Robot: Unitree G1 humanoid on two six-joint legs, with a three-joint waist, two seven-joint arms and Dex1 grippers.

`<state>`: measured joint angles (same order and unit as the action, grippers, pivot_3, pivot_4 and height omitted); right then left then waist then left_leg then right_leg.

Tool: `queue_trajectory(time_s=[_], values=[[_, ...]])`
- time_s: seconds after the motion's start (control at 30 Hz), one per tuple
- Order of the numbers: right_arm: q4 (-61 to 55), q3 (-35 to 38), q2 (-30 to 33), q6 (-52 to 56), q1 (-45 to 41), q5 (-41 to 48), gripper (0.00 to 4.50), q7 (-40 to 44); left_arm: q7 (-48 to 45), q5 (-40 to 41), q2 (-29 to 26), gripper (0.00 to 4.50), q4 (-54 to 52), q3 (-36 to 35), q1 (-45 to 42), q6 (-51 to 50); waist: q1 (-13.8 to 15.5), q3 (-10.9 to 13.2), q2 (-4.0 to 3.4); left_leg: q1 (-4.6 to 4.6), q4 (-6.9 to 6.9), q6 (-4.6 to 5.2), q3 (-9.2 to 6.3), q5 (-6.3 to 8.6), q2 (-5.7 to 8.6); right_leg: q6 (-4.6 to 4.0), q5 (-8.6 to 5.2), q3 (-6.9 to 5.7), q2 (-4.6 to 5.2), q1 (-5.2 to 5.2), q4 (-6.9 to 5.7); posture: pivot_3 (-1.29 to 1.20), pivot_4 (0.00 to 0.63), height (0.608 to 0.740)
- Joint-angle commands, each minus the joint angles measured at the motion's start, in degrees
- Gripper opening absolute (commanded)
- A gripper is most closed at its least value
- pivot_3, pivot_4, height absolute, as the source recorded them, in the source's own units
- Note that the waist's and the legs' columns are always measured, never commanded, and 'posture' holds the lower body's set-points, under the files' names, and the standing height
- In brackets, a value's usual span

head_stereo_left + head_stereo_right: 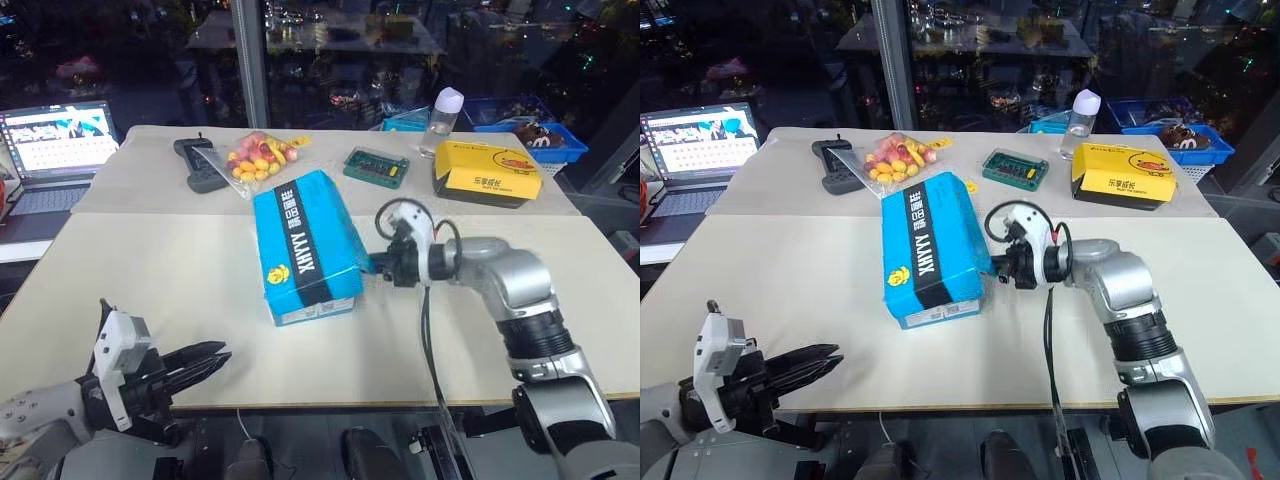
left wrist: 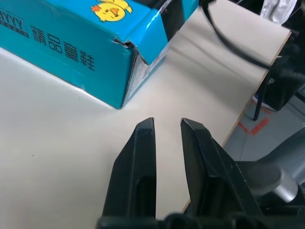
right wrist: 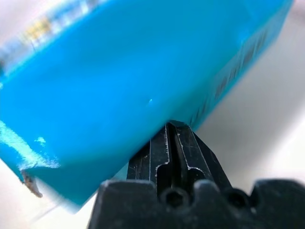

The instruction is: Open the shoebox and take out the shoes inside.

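The bright blue shoebox lies in the middle of the table with its lid down, the black band and yellow logo facing up. The shoes are hidden inside it. My right gripper is shut, and its fingertips press against the upper edge of the box's right long side. In the right wrist view the blue side of the shoebox looms just past the tips. My left gripper hangs over the table's front left edge, slightly open and holding nothing, well short of the nearest corner of the shoebox.
On the far table stand a yellow box with a duck logo, a bag of colourful sweets, a green case, a black handset, a bottle and a blue basket. A laptop sits far left.
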<state>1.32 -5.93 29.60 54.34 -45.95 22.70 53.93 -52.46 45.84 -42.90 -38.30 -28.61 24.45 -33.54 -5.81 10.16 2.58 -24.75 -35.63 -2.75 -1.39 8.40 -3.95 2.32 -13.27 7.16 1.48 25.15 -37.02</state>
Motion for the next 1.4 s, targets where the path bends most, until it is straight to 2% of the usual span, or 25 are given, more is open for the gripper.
queue_trajectory(time_s=[0.03, 0.2, 0.33, 0.43, 0.5, 0.6, 0.67, 0.7, 0.87, 1.03, 1.13, 1.2, 1.33, 1.4], values=[[-3.15, 1.9, 0.02, 0.63, -1.91, 2.45, 0.32, -0.37, -1.89, -1.56, 0.58, 0.91, 0.91, 0.39, 0.76, 3.26, 0.03, 0.0, 0.0, 0.0, 0.02, 0.0, 0.01, 0.0, 0.0, -0.01, 0.0, 0.0, 0.0, 0.0, 0.0, 0.0, 0.15, 0.74], [-6.12, -1.8, 0.94, 0.55, -3.41, 1.45, 0.32, -0.23, -3.03, -3.21, 1.15, 0.91, 2.62, 1.36, 1.05, 5.62, 0.04, 0.01, -0.01, -0.01, 0.03, 0.0, 0.01, 0.0, 0.0, -0.04, -0.02, -0.01, 0.02, 0.02, 0.01, 0.0, 0.15, 0.74], [-9.02, -9.78, 0.47, -1.89, -12.44, -2.01, 0.32, 1.7, -3.75, -4.25, 1.48, 0.91, 4.17, 2.28, 0.75, 7.06, -0.65, 0.15, -0.24, -0.07, 0.07, 0.0, 0.05, 0.0, 0.0, -0.06, 0.0, 0.06, 0.03, 0.17, 0.0, 0.0, 0.15, 0.74], [-4.35, -15.83, -2.67, -7.57, -20.07, -7.69, 0.32, 1.01, -3.91, -4.75, 1.47, 0.91, 5.1, 3.21, -0.07, 7.64, -1.47, 0.15, -0.25, -0.04, 0.25, 0.0, 0.02, 0.0, -0.01, -0.09, 0.03, 0.0, 0.01, 0.25, -0.03, 0.0, 0.15, 0.74], [3.0, -15.31, -10.33, -12.28, -28.43, -8.89, 0.32, -1.7, -3.76, -4.8, 1.56, 0.91, 4.84, 3.61, -0.23, 7.74, -1.58, 0.12, -0.2, 0.1, 0.5, 0.0, 0.01, 0.0, 0.0, -0.15, 0.05, 0.0, -0.02, 0.27, -0.03, 0.0, 0.15, 0.74], [9.66, -11.6, -17.56, -15.34, -35.17, -7.79, 0.32, -3.81, -3.13, -4.52, 1.68, 0.91, 3.49, 3.77, -0.11, 7.36, -1.93, 0.14, -0.22, 0.07, 0.7, 0.01, -0.03, -0.01, -0.02, -0.22, 0.06, 0.0, -0.08, 0.45, -0.12, 0.0, 0.15, 0.74], [12.68, -10.91, -19.2, -17.37, -35.8, -8.14, 0.32, -3.65, -2.15, -3.61, 1.81, 0.91, 1.53, 2.82, 0.7, 6.82, -1.79, 0.11, -0.19, -0.09, 0.78, 0.02, -0.05, -0.02, -0.07, -0.2, 0.1, -0.04, -0.14, 0.69, -0.18, 0.0, 0.15, 0.74], [13.89, -11.34, -18.95, -18.18, -35.09, -8.91, 0.32, -3.21, -1.44, -3.11, 2.0, 0.91, 0.58, 2.17, 1.16, 6.56, -1.34, 0.04, -0.08, -0.22, 0.79, 0.02, -0.1, -0.02, -0.09, 0.0, 0.2, -0.12, -0.15, 0.79, -0.2, 0.0, 0.15, 0.74], [15.47, -11.36, -17.16, -19.27, -32.65, -9.88, 0.32, -1.59, 0.88, -1.87, 2.75, 0.91, -4.1, -0.64, 6.19, 5.59, -0.47, -0.2, 0.33, -0.62, 0.71, -0.12, -0.07, 0.07, -0.03, -0.21, 0.18, -0.19, 0.03, 0.9, -0.05, 0.0, 0.15, 0.74], [16.37, -11.27, -16.3, -19.52, -31.5, -10.81, 0.32, -0.94, 1.6, 2.32, 2.35, 0.91, -8.43, -8.41, 11.76, 4.1, -0.71, -0.13, 0.26, -0.7, 0.69, -0.12, 0.01, 0.07, 0.0, -0.17, 0.27, -0.16, 0.08, 1.07, -0.1, 0.0, 0.15, 0.74], [14.61, -10.91, -15.14, -18.59, -29.81, -10.4, 0.32, -0.34, 3.34, 6.67, -2.22, 0.91, -5.1, -16.38, 7.11, 2.29, -1.06, -0.11, 0.22, -0.48, 0.81, -0.12, -0.09, 0.07, -0.16, -0.28, 0.01, -0.22, -0.16, 1.06, -0.28, 0.0, 0.15, 0.74], [12.02, -10.26, -13.59, -17.03, -28.24, -9.33, 0.32, 0.71, 4.22, 10.0, -6.62, 0.91, -1.56, -18.58, 1.74, 0.12, -0.77, -0.06, 0.17, -0.4, 0.73, -0.11, -0.14, 0.07, -0.19, -0.5, -0.24, -0.28, -0.19, 1.07, -0.64, 0.0, 0.15, 0.74], [6.72, -10.51, -8.89, -14.68, -24.72, -8.14, 0.32, 4.53, 1.47, 12.8, -15.96, 0.91, 5.44, -17.69, -7.88, -3.68, -0.75, -0.02, 0.11, -0.39, 0.52, -0.09, -0.13, 0.04, -0.15, -0.46, -0.2, -0.24, -0.18, 1.03, -0.81, 0.0, 0.15, 0.74], [5.55, -12.99, -5.66, -14.99, -22.8, -9.77, 0.32, 6.76, -2.45, 13.08, -21.3, 0.91, 10.89, -14.65, -13.91, -4.58, -0.76, -0.02, 0.13, -0.35, 0.42, -0.09, -0.05, 0.02, -0.11, -0.43, -0.16, -0.14, -0.14, 1.0, -0.8, 0.0, 0.15, 0.74]])
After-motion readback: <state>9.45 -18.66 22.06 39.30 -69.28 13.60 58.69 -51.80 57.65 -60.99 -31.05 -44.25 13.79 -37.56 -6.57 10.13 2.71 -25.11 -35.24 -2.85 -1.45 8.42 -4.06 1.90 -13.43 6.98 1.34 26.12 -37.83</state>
